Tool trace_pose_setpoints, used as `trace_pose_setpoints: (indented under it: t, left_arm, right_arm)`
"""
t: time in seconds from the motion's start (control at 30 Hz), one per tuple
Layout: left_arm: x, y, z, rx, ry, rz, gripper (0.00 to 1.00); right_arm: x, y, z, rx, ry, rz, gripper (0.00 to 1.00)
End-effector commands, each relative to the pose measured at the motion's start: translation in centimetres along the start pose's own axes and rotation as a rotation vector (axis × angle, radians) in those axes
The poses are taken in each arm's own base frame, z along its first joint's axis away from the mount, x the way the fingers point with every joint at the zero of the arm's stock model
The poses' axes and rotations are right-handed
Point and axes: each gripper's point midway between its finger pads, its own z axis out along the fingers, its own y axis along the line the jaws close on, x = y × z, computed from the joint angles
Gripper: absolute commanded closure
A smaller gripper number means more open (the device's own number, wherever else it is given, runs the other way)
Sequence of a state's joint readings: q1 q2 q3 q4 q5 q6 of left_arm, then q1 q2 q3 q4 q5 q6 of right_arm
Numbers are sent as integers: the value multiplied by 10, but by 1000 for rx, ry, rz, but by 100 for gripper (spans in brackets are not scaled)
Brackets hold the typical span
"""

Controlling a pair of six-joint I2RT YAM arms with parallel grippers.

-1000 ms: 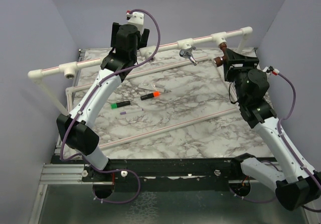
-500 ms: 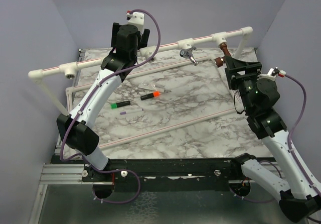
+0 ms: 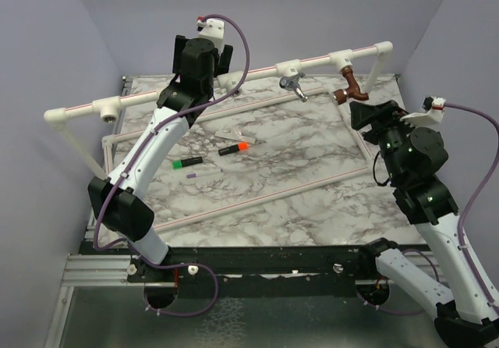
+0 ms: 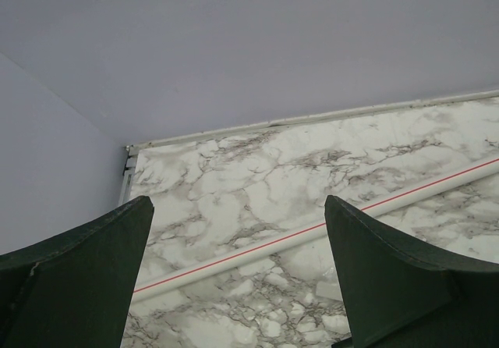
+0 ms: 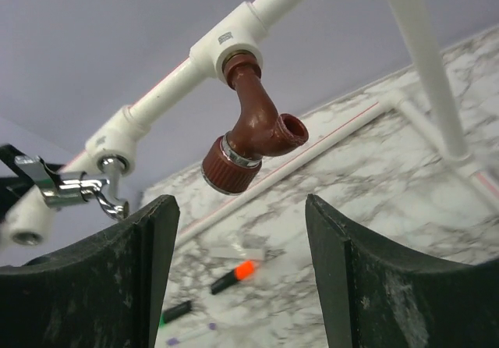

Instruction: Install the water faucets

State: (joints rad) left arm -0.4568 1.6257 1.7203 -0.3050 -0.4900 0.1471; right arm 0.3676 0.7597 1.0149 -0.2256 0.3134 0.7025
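- Copper faucet (image 5: pixel 253 129): hangs from the far-right tee (image 5: pixel 226 47) of the white pipe (image 3: pixel 234 75), spout end pointing down and to the near side. It looks seated in the fitting.
- Chrome faucet (image 3: pixel 292 85): sits in the next tee to the left on the same pipe, also apparently mounted.
- Right tool (image 5: pixel 242 285): jaws apart, nothing between them. It is just near of the copper faucet and clear of it.
- Left tool (image 4: pixel 234 278): jaws wide, empty, raised at the far left and facing the back edge of the worktop (image 3: pixel 296 176).
- Handling, judged: both faucets are small, rigid metal, light but dense. The chrome one is likely slick.
- Best hold is across the thick body or the ribbed cap, not the curved spout.
- The plastic pipe may flex under a push, so tighten gently.
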Motion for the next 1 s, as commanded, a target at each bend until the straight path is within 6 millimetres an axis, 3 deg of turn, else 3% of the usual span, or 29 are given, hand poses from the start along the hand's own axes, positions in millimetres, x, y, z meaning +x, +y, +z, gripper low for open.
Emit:
trace_pose_setpoints:
  t: [0.0,0.2,0.37,0.73,0.97]
  left_arm:
    - [51,-61,-2,189,135,17,7]
    - [51,-61,-2,188,135,18,7]
    - [50,-61,-3,191,133,16,7]
    - [51,-62,-3,192,134,16,7]
    - [51,-62,-3,195,134,16,8]
  right_arm:
    - [-14,9,-6,-103,-15,-416,29]
    - [-27,-3,-9,-106,-33,-845,29]
    - [-14,-12,-11,-209,2,-1269,29]
    - [-3,-23,4,-293,34,-1798,29]
    - [-12,-27,23,-219,-51,-2090,29]
